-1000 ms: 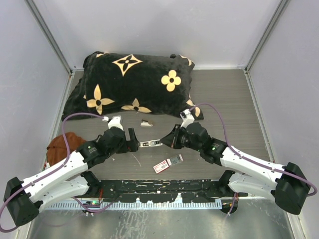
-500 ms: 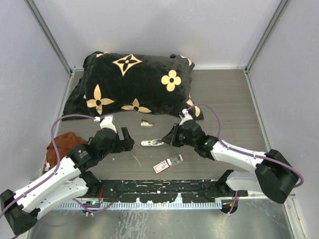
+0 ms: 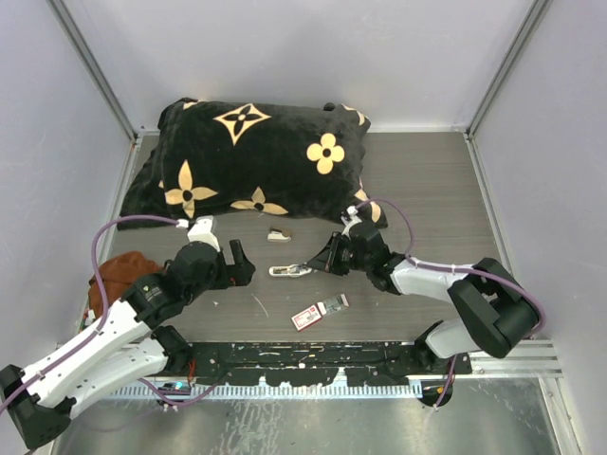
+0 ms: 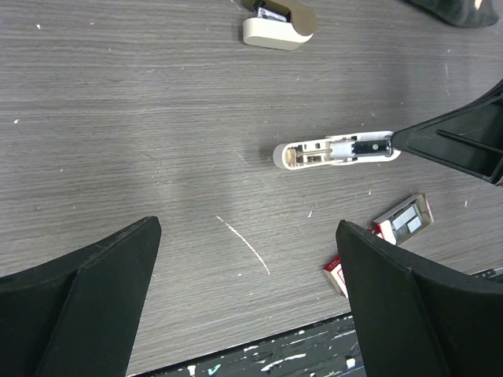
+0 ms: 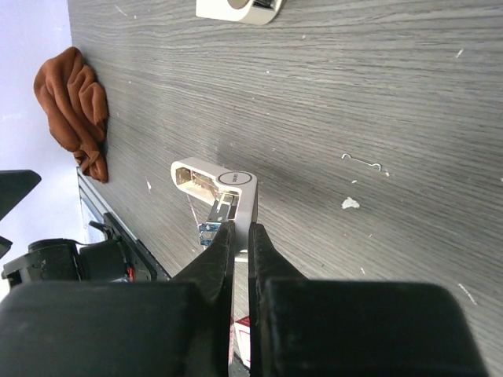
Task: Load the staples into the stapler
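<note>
Right end effector [image 5: 240, 229] of mine is pinched almost fully together, its two fingertips nipping the thin end of the stapler [image 4: 334, 151], which is being lowered onto the desk [image 4: 118, 118] with its open channel facing up. On my other side, the left end effector [image 4: 247, 228] is spread as wide as it goes and grips nothing. It hangs over bare wood just to the left of the stapler, not touching it. The staples [image 4: 405, 220] sit in their small grey tray on the desk, nearer my bases than the stapler and a little to its right, just beside the red-and-white box [image 4: 339, 271]. Neither of my end effectors touches them. A small cream-and-tan piece [image 4: 279, 23] rests on the far side of the stapler, apart from it, close to the edge of the black pillow [image 3: 256, 156] with tan flower shapes that fills the back left of the desk. A brown cloth [image 3: 119, 273] lies bunched at the left edge, beside my left arm.
</note>
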### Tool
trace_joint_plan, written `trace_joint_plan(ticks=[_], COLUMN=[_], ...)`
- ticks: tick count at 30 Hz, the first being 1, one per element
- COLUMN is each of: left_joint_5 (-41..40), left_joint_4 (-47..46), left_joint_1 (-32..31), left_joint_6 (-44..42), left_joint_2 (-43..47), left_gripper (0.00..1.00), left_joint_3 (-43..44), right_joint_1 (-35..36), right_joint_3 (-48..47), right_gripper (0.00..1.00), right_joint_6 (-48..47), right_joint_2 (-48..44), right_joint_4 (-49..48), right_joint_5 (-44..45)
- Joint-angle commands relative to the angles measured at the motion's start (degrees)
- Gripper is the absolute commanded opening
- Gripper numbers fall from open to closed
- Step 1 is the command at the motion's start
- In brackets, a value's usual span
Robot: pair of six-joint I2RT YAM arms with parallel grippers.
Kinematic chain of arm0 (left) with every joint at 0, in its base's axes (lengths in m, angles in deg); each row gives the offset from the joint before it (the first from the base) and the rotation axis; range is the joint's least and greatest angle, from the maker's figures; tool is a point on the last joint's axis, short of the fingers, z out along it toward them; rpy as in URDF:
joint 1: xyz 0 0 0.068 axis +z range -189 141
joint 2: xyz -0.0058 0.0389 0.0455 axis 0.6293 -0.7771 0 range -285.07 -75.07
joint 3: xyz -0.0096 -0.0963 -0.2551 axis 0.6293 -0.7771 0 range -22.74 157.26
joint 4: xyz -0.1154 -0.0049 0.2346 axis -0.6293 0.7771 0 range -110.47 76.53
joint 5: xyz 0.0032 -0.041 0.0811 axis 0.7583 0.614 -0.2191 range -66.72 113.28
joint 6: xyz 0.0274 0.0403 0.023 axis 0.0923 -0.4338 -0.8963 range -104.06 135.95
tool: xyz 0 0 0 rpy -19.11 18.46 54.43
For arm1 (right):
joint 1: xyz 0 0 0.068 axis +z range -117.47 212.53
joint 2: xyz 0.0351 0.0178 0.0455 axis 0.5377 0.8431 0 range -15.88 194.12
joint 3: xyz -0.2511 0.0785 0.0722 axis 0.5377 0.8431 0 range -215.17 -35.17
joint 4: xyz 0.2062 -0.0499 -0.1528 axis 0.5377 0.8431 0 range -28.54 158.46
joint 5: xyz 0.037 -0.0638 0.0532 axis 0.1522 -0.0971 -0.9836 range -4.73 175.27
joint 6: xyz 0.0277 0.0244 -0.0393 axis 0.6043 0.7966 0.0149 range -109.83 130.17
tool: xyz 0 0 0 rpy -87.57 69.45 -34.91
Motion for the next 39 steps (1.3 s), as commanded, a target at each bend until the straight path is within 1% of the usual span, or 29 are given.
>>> trace_joint_plan(ticks=[1, 5, 7, 12, 15, 17, 22, 27, 32, 35, 39], left_joint_5=[1.0, 1.5, 1.8, 2.4, 2.7, 2.7, 3.7, 7.2, 12.4, 16.6, 18.9], left_joint_4=[-1.9, -3.1, -3.5, -4.3, -4.7, -5.0, -6.2, -8.6, -14.7, -19.6, -25.5], left_joint_1=[0.4, 0.5, 0.6, 0.8, 1.0, 1.1, 1.4, 3.0, 6.6, 9.7, 10.1], left_joint_6=[-1.2, -1.1, -0.9, 0.1, 0.6, 0.9, 1.4, 1.9, 3.4, 6.0, 7.4], left_joint_2=[-1.4, -2.4, -2.8, -3.5, -3.6, -3.7, -4.5, -6.7, -11.4, -16.4, -24.6], left_gripper=[0.96, 0.97, 0.97, 0.97, 0.97, 0.97, 0.97, 0.97, 0.94, 0.92, 0.9], left_joint_3=[2.1, 1.8, 1.5, 0.5, 0.1, 0.0, -0.1, 0.3, 0.1, 0.2, 2.4], right_joint_1=[-1.4, -2.4, -2.9, -4.9, -5.2, -5.4, -6.0, -6.5, -6.7, -6.7, -6.7], right_joint_3=[0.2, 0.5, 0.5, 2.3, 2.2, 2.1, 2.2, 1.5, -0.3, -1.1, -1.3], right_gripper=[0.0, 0.01, 0.02, 0.2, 0.26, 0.32, 0.37, 0.43, 0.48, 0.5, 0.53], right_joint_6=[0.4, -0.1, -1.0, -2.2, -3.5, -4.3, -6.4, -10.8, -14.7, -15.8, -15.9], right_joint_2=[2.3, 3.9, 4.3, 3.5, 2.5, 2.1, 0.0, -5.2, -11.4, -14.5, -17.4], right_joint_4=[-6.7, -6.7, -5.1, -4.0, -2.1, -1.1, 1.4, 9.0, 17.7, 20.3, 22.3], right_joint_5=[-4.3, -5.0, -4.6, -4.2, -3.7, -3.5, -2.7, 1.3, 5.2, 5.9, 5.8])
